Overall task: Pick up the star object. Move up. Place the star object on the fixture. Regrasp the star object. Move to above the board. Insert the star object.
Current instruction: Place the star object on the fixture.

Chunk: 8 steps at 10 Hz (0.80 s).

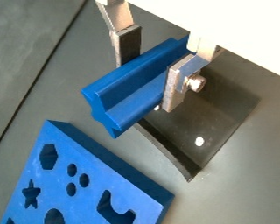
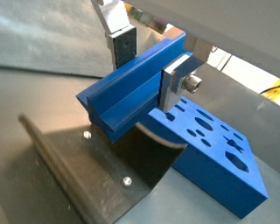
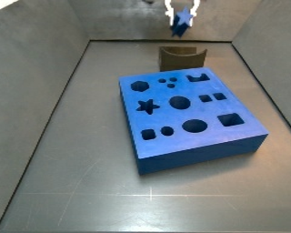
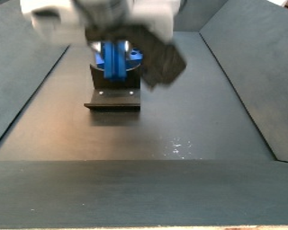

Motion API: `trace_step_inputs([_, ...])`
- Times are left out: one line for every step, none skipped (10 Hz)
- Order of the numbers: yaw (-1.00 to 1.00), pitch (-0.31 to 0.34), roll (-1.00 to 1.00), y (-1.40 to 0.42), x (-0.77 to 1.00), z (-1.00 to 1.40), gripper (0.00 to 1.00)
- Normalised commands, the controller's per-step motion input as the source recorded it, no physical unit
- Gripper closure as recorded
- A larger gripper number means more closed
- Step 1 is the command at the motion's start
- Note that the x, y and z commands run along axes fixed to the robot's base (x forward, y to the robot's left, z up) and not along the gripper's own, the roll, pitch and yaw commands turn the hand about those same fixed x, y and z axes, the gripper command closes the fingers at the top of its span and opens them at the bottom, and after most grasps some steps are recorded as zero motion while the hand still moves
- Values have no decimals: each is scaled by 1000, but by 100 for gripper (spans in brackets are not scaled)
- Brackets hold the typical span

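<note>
The gripper (image 1: 154, 63) was clamped on the star object (image 1: 136, 83), which lay crosswise between its fingers (image 1: 181, 77), held above the fixture (image 1: 206, 131) at the side view's top centre.

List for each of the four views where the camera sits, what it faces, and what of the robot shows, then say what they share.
Wrist view: rides by the gripper, looking along the fingers shut on the star object, the fixture and board beyond.
Wrist view: same mount, opposite side of the gripper; star object, fixture, board.
Side view: high, facing over the board toward the fixture; gripper above it.
Side view: low, facing the fixture; blurred gripper up close.
Shared: all show the fixture and the gripper.
</note>
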Motion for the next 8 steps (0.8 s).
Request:
trace_step_inputs([-181, 66, -729, 120, 191, -1000, 100])
trace_step_inputs([-169, 48, -562, 127, 203, -1000, 100])
trace_step_inputs([-148, 37, -348, 125, 199, -927, 100])
trace_step_inputs([-134, 23, -251, 91, 170, -734, 100])
trace_step_inputs([-124, 15, -212, 78, 142, -596, 100])
trace_step_inputs([-105, -7, -147, 118, 101, -399, 100])
trace_step_inputs([-94, -24, -128, 134, 82, -374, 100])
trace_step_inputs([-80, -26, -126, 134, 82, -374, 100])
